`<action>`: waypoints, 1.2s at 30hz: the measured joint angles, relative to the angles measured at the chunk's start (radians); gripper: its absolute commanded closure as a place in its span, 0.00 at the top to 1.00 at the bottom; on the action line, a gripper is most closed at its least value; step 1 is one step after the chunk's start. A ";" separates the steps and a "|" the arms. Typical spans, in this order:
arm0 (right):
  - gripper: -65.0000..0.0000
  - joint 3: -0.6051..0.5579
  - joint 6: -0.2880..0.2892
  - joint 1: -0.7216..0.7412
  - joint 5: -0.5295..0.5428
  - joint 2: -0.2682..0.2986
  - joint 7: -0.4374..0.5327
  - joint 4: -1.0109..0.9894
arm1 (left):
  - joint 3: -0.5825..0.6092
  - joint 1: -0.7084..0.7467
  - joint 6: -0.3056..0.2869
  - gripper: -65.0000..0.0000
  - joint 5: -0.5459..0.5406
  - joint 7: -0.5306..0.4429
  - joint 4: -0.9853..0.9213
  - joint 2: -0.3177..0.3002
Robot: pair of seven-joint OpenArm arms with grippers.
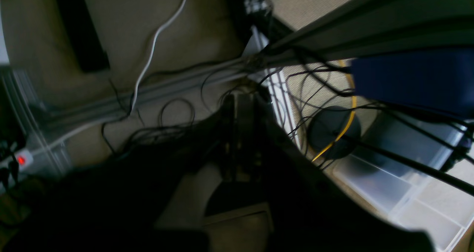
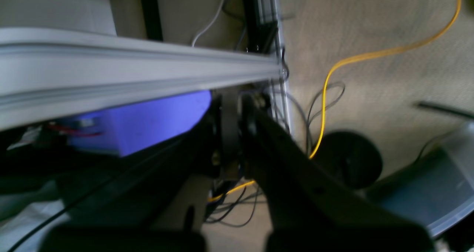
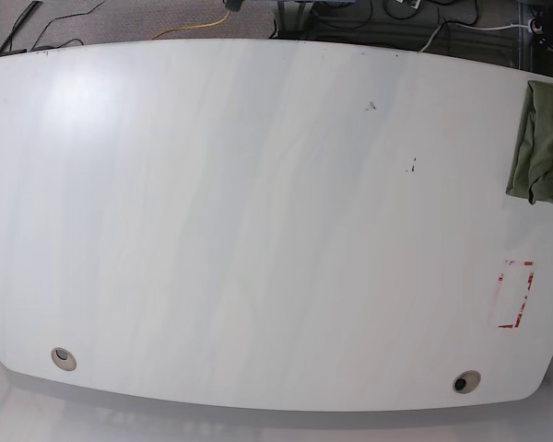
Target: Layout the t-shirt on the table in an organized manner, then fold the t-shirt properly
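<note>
The t-shirt point(image 3: 540, 143) lies bunched at the right edge of the table point(image 3: 258, 230) in the base view, partly cut off by the frame, above the red dashed mark point(image 3: 515, 295); two grommet holes point(image 3: 64, 358) sit near the table's front edge. No arm shows over the table. The left gripper point(image 1: 242, 133) is closed on nothing, its dark fingers together over cables point(image 1: 177, 115) on the floor; the right gripper point(image 2: 233, 141) is likewise closed and empty, beside a yellow cable point(image 2: 326, 96) and a grey rail point(image 2: 129, 70).
</note>
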 measured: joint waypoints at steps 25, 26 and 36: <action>0.02 -0.042 -0.069 0.339 -0.137 0.079 0.007 -0.430 | -0.001 -0.428 0.003 0.00 0.010 0.038 -0.634 0.000; 0.02 -0.042 -0.072 0.351 -0.149 0.079 0.007 -0.443 | -0.001 -0.440 0.005 0.00 0.010 0.039 -0.647 0.000; 0.03 -0.042 -0.153 0.460 -0.241 0.078 0.010 -0.609 | -0.001 -0.548 0.139 0.00 0.010 0.031 -0.851 -0.003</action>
